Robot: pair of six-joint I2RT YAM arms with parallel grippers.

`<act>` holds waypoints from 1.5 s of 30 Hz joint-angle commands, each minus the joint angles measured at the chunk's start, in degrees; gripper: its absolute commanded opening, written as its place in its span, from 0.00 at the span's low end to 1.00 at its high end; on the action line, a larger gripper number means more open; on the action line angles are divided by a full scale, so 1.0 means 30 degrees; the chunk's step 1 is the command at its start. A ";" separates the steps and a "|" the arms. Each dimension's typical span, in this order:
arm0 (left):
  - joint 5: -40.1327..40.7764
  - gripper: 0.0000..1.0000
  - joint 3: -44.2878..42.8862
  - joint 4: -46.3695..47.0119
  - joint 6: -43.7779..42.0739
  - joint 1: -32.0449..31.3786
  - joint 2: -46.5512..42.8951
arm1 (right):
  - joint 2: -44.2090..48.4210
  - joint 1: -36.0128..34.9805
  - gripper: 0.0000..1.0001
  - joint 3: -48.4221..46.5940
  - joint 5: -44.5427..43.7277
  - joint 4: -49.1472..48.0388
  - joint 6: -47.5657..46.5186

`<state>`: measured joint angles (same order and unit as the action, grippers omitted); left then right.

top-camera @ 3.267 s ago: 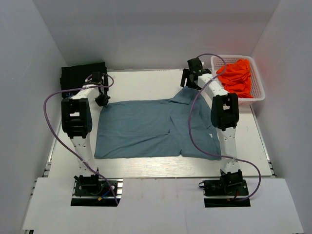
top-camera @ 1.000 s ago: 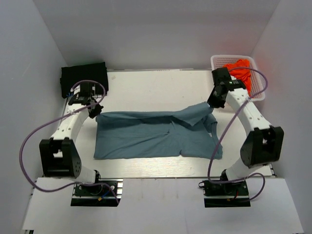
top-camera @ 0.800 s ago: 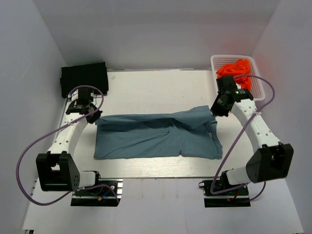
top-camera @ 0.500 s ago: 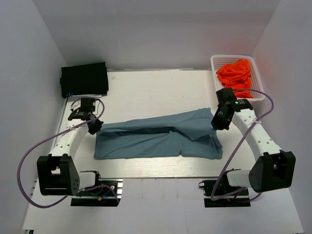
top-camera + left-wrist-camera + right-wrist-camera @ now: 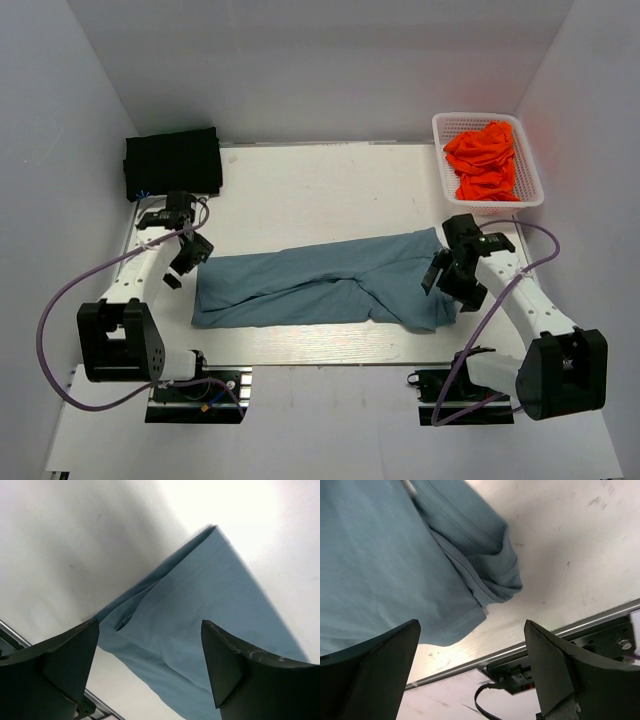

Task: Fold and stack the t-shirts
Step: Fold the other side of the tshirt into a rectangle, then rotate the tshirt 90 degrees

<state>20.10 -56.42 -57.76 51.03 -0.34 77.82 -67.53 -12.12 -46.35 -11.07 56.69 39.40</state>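
A slate-blue t-shirt (image 5: 320,285) lies across the middle of the table, folded lengthwise into a long band. My left gripper (image 5: 182,266) hovers just off its left end, open and holding nothing. In the left wrist view the shirt's (image 5: 200,605) folded corner shows between the spread fingers (image 5: 65,660). My right gripper (image 5: 446,275) is open over the shirt's right end. The right wrist view shows a bunched sleeve (image 5: 490,565) ahead of the empty jaws. Folded black t-shirts (image 5: 172,162) sit at the back left. Orange-red t-shirts (image 5: 484,160) fill the basket.
The white lattice basket (image 5: 441,152) stands at the back right corner. The table's near metal rail (image 5: 530,647) and the right arm's base with its cable (image 5: 517,677) lie just below the right gripper. White walls close in three sides.
Both grippers pulled the shirt's far edge toward the near side, folding it over itself. Both jaws then opened and let the cloth go.
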 commanded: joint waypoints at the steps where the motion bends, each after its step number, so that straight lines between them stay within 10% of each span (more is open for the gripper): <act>1: 0.1152 0.93 -0.1990 -0.1168 -0.0104 0.0084 -0.0919 | 0.0127 -0.0003 0.90 -0.2184 -0.1434 0.0264 -0.0445; 13: -0.9538 0.99 0.3218 0.7736 -0.2010 -0.0266 -0.3268 | -0.0633 -0.0354 0.90 -0.2249 0.5858 -0.6643 -0.3055; 30: -0.5967 0.99 0.5124 0.3813 -0.0631 -0.0268 0.1421 | -0.9802 -0.0589 0.90 -0.2507 0.3925 -0.9871 -0.1589; 45: -0.8775 0.99 0.6206 0.0795 0.1005 -0.3751 0.3447 | -2.1168 -0.1437 0.90 -1.7992 0.4355 -0.7561 -0.2176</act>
<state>-1.58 -43.66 -50.78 51.20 -8.93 85.91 -122.91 -15.62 -94.61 0.97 39.38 33.63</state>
